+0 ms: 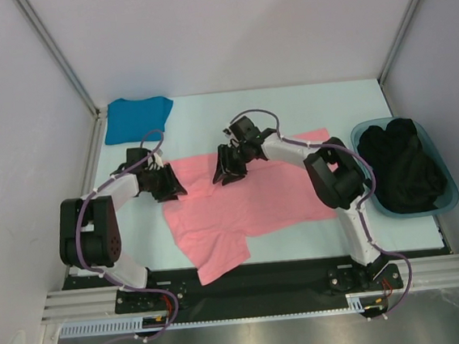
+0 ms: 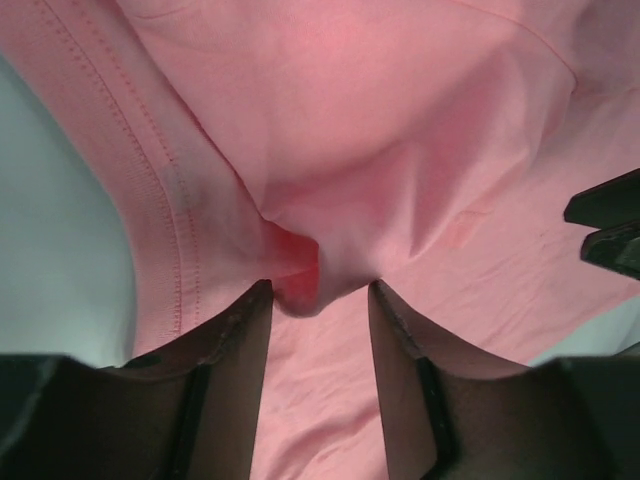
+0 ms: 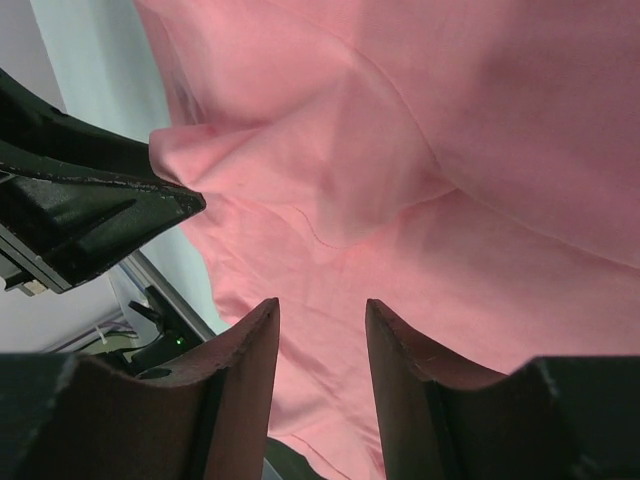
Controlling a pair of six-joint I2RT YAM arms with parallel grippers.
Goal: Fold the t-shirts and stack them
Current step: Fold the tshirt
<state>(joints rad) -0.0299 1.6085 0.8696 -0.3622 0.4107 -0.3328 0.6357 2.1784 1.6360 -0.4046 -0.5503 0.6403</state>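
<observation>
The salmon pink t-shirt (image 1: 248, 199) lies spread and rumpled across the middle of the table. The teal-blue t-shirt (image 1: 136, 117) lies folded at the back left corner. My left gripper (image 1: 170, 182) is over the pink shirt's left edge. In the left wrist view it (image 2: 320, 285) is open, and a raised pucker of pink fabric (image 2: 300, 275) sits between the fingertips. My right gripper (image 1: 229, 166) is over the shirt's upper middle. In the right wrist view it (image 3: 320, 305) is open and empty just above the pink fabric (image 3: 450, 180).
A translucent teal tub (image 1: 445, 169) full of black clothes (image 1: 403, 163) stands at the right edge. Grey walls close in the back and sides. The left gripper's black finger (image 3: 90, 200) shows close by in the right wrist view.
</observation>
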